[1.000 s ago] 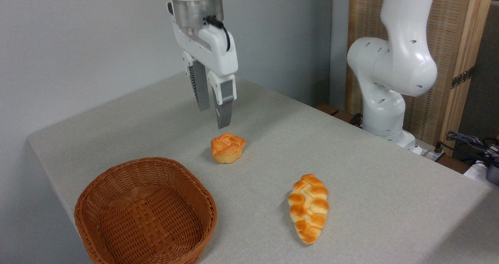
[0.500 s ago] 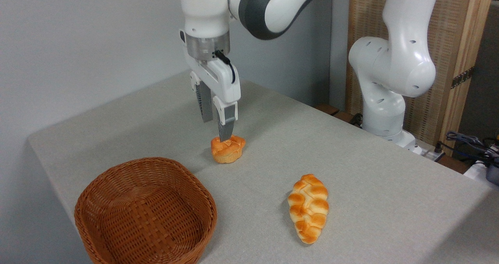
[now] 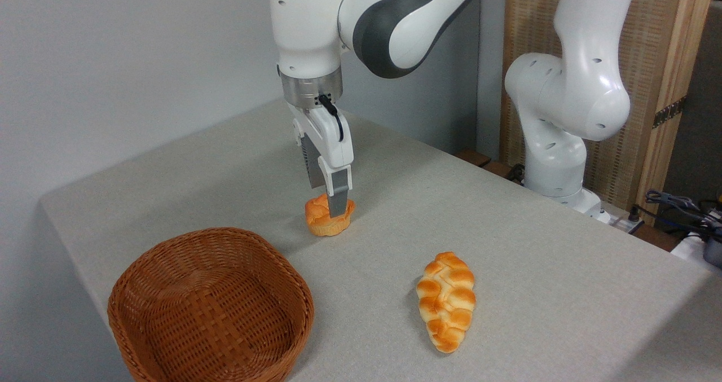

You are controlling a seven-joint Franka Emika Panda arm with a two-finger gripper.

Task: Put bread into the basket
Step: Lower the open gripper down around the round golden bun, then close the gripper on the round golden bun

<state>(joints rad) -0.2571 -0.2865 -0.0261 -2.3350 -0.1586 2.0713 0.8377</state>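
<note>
The bread point(image 3: 317, 219), a small orange-golden bun with a knotted top, sits on the grey table point(image 3: 507, 229) just right of centre-left. My gripper point(image 3: 327, 200) has come down over it and is open, one finger in front of the bun and the other behind it with its tip in view. I cannot tell whether the fingers touch the bun. The basket point(image 3: 211, 233), round brown wicker with low sides, stands empty at the front left, apart from the bun.
A longer oval braided loaf point(image 3: 446, 301) lies on the table to the front right of the bun. The arm's white base point(image 3: 555, 156) rises at the table's far right edge, with cables point(image 3: 677, 207) beyond it. A wall stands behind.
The gripper has descended from above the bun until its open fingers straddle it. Bun, loaf and basket have stayed in place.
</note>
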